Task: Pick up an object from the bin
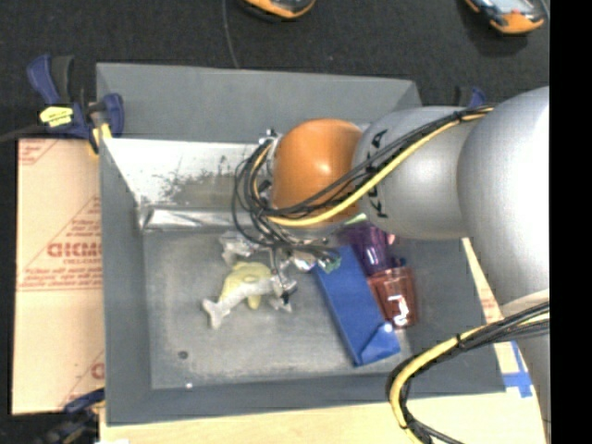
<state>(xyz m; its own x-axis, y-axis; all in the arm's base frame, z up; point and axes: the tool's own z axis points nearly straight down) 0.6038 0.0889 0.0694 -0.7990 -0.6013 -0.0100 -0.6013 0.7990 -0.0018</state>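
Note:
My gripper (283,270) hangs low in the middle of the bin, under the arm's orange cover. It is right at the near end of a pale yellow and grey toy shaped like a small animal (233,292), which lies on the bin floor and stretches away to the left. Whether the gripper touches the toy is hidden. Just to its right lies a flat blue box (355,318), set at a slant. A bottle with a purple top and dark red body (387,281) lies beside the blue box.
The arm and its cables cover the bin's right and back parts. Bare floor shows to the left of the toy and along the front wall.

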